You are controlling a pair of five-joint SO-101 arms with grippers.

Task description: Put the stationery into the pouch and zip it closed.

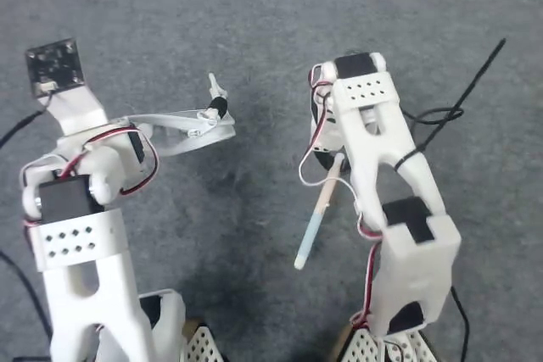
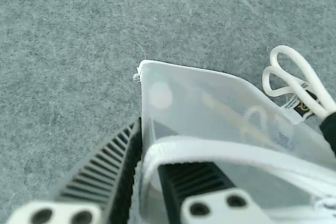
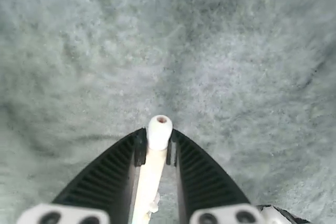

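From the high view, you are partway in and nothing is finished: your left gripper (image 1: 151,135) is clamped on one end of the pouch (image 1: 191,131), which sticks out towards the middle of the grey mat (image 1: 254,40), its zip pull (image 1: 216,106) at the far end. Your right gripper (image 1: 331,157), tucked under its own arm, is closed on a pen (image 1: 316,214) that slants down and back towards the arm bases. Pen and pouch are apart, with bare mat between them. A black cable (image 1: 462,99) trails on the mat beyond the right arm, away from the gap you would have to cross. In the left wrist view, the left gripper (image 2: 147,145) pinches the pouch (image 2: 210,103) by its edge, one jaw on each side of the translucent fabric. A white cord loop (image 2: 291,74) hangs at the far end. A pale, long shape shows through the fabric, but you cannot tell whether it is stationery already inside. You also cannot tell from here how far the mouth is open. In the right wrist view, the right gripper (image 3: 157,142) grips the pen (image 3: 158,127) just below its rounded white tip, which pokes out past the jaws over the mat (image 3: 236,51). Judging by this, the pen has yet to go in, and the zip comes after that. The likeliest snag is a floppy mouth, since the pouch is held at one end.
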